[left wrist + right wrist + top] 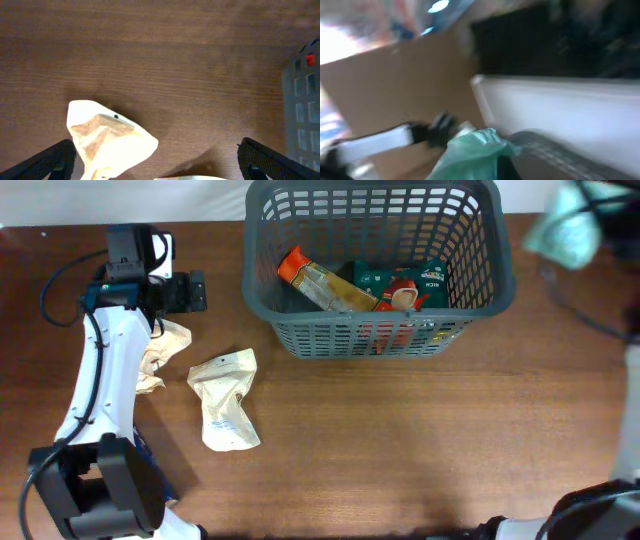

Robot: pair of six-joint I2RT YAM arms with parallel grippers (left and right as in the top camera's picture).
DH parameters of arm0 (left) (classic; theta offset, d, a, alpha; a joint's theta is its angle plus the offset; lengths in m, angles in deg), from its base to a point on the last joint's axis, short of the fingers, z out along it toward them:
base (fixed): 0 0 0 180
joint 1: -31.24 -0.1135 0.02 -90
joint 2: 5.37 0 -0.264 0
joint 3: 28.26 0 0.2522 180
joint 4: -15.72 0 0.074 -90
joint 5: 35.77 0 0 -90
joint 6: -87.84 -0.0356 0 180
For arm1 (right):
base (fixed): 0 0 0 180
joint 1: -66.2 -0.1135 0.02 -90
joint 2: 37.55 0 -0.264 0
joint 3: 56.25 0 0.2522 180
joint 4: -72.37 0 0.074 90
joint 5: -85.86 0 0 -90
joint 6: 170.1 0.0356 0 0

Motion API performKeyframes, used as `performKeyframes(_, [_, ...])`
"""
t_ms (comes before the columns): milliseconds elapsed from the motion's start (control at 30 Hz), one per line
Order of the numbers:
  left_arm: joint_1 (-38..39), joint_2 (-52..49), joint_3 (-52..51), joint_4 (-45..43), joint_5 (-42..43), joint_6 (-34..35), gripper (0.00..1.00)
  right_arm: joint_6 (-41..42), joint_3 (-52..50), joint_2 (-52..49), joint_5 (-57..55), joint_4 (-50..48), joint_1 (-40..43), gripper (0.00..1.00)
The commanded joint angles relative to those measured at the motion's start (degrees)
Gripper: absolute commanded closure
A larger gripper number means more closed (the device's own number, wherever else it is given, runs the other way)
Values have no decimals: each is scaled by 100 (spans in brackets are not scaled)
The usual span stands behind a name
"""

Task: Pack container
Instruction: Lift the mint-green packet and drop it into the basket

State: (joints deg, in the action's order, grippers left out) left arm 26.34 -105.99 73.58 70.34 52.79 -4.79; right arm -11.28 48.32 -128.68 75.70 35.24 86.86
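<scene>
Pouch [225, 395]: cream; flat on table [400, 440], left of basket
Left gripper [198, 292]: wide open; empty; above table
Basket [370, 340]: far centre of table; packets inside
Right gripper [580, 213]: blurred, far right; clamped on teal packet [475, 150]

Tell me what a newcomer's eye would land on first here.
The big dark grey basket at top centre of the overhead view stands out first, with colourful packets already inside. Left of it, two cream pouches lie on the tabletop near the open left hand. At far right, a blurred pale green packet hangs in the right hand.
</scene>
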Motion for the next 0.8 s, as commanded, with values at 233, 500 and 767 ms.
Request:
performKeyframes(233, [-17, -96, 9, 11, 533, -92, 1, -3751, 588, -1113, -396, 3790, -1635, 96])
performKeyframes(500, [-13, -96, 9, 116, 535, -90, 1, -3827, 588, -1945, -1432, 4242, -2291, 97])
performKeyframes(767, [-13, -96, 9, 223, 660, -90, 1, -4966, 588, -2020, -2555, 5954, -2671, 54])
